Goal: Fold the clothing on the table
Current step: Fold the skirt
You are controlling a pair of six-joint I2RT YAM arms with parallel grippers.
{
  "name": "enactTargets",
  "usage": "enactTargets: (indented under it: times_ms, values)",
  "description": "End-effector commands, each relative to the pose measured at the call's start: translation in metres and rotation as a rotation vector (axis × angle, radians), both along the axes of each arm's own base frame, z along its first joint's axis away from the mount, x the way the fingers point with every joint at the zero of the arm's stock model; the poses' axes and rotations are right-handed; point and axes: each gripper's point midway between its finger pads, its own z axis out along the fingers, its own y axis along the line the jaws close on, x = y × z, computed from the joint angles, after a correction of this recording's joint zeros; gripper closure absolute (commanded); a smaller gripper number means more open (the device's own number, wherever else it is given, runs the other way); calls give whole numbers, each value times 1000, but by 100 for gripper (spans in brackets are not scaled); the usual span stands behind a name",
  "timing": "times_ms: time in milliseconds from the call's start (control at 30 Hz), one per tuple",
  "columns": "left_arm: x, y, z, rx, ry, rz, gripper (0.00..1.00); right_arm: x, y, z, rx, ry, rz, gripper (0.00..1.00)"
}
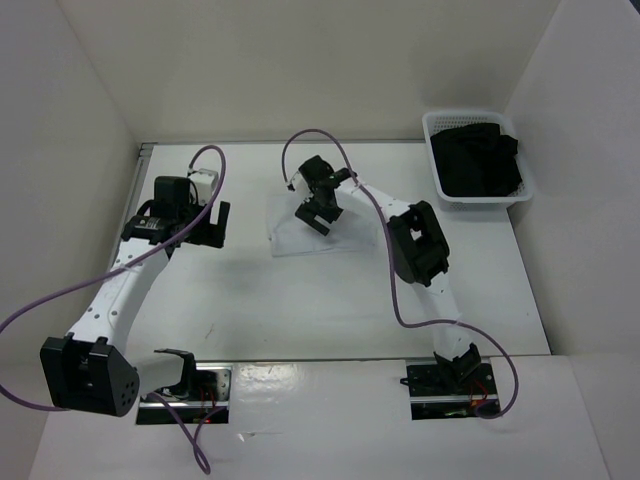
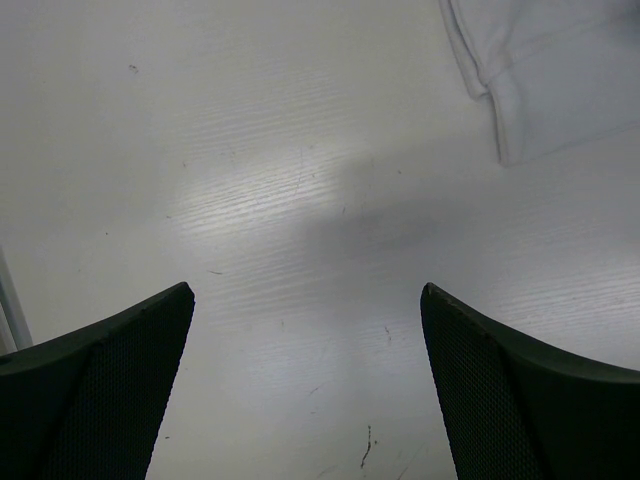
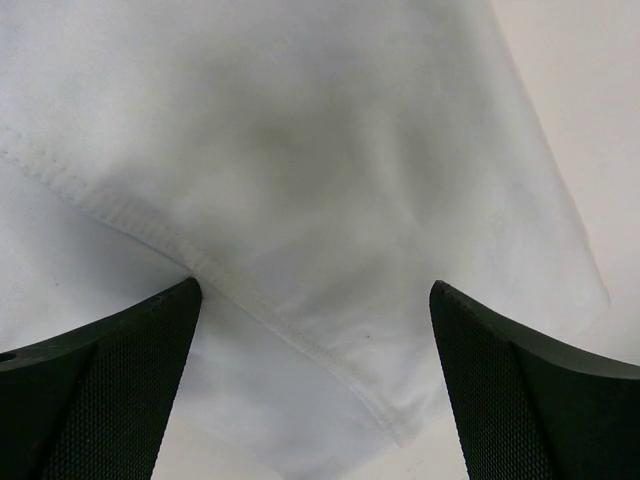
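The white clothing (image 1: 318, 237) lies folded flat in the middle of the table (image 1: 250, 300). My right gripper (image 1: 318, 208) hovers just over it, open, with nothing between its fingers. In the right wrist view the clothing (image 3: 330, 170) fills the picture, a stitched hem running diagonally between the open jaws of the right gripper (image 3: 315, 295). My left gripper (image 1: 207, 222) stands open over bare table to the left of the garment. In the left wrist view the left gripper (image 2: 305, 295) frames empty tabletop, and a hemmed corner of the clothing (image 2: 560, 70) shows at the top right.
A white slotted basket (image 1: 437, 130) holding a black garment (image 1: 478, 160) stands at the back right corner. White walls close in the table on three sides. Purple cables loop off both arms.
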Motion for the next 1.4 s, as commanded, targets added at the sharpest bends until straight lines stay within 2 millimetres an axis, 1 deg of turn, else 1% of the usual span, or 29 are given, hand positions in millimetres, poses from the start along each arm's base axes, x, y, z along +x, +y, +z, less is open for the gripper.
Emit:
enactTargets:
  times_ms: [0,100,167,200,267,300,333,400,433,467,500,533,567,600,633,667,700,733,767,800,833,900,933,967,1000,1100,1233,1333,1367]
  values:
    - [0,0,9,-17,-32,13,0,30,-12,-13,-72,-66,5,1]
    - [0,0,9,-17,-32,13,0,31,-8,2,-36,-81,-6,1]
    - [-1,-1,12,-24,-42,6,0,21,0,25,50,-79,-10,1]
    - [-1,-3,12,-31,-42,-1,0,10,-1,47,87,-84,-7,1]
    - [-2,-5,13,-39,-41,-9,0,-3,5,72,193,-76,12,1]
    - [0,-8,14,-48,-51,-30,0,-11,2,76,228,-62,11,1]
    - [3,-17,12,-55,-38,-57,0,-16,-2,109,284,-102,20,1]
    - [12,-30,15,-56,-41,-93,0,-28,-6,127,370,-88,16,1]
    - [23,-38,9,-57,-32,-122,0,-30,-17,152,413,-125,1,1]
    - [29,-46,7,-67,-29,-146,1,-35,-20,160,445,-122,0,1]
    - [41,-57,2,-93,-9,-189,3,-39,-28,158,460,-116,-26,1]
    - [52,-64,2,-111,-22,-222,5,-41,-38,178,503,-156,-27,1]
    - [60,-72,0,-136,-15,-247,5,-44,-44,181,514,-164,-31,1]
    - [69,-90,-17,-204,34,-311,8,-50,-52,173,512,-150,-53,1]
    - [84,-97,-8,-234,16,-346,12,-53,-57,183,529,-176,-63,1]
    - [93,-105,-10,-266,29,-375,17,-58,-65,174,519,-161,-79,1]
    - [102,-113,-37,-319,110,-409,28,-63,-67,173,518,-158,-80,1]
    - [112,-118,-43,-331,127,-429,35,-64,-73,171,514,-156,-93,1]
    - [138,-120,-52,-343,141,-426,42,-70,-76,168,514,-156,-93,1]
    - [145,-119,-59,-357,168,-432,46,-70,-81,161,506,-144,-108,1]
    - [152,-125,-62,-381,180,-448,48,-74,-83,162,507,-146,-108,1]
    - [176,-129,-70,-383,168,-467,48,-76,-89,154,501,-137,-121,1]
    - [180,-130,-72,-383,174,-466,47,-78,-88,158,511,-143,-114,1]
    - [184,-130,-79,-384,182,-464,46,-79,-92,152,505,-131,-126,1]
    - [190,-127,-75,-364,159,-454,44,-82,-91,152,513,-126,-119,1]
    - [208,-118,-81,-321,130,-378,44,-85,-88,161,532,-137,-93,1]
    - [218,-104,-90,-276,115,-316,44,-87,-85,162,548,-127,-79,1]
    - [223,-103,-99,-269,123,-309,44,-88,-83,162,554,-122,-73,1]
    - [222,-102,-110,-270,150,-305,44,-89,-84,165,557,-131,-71,1]
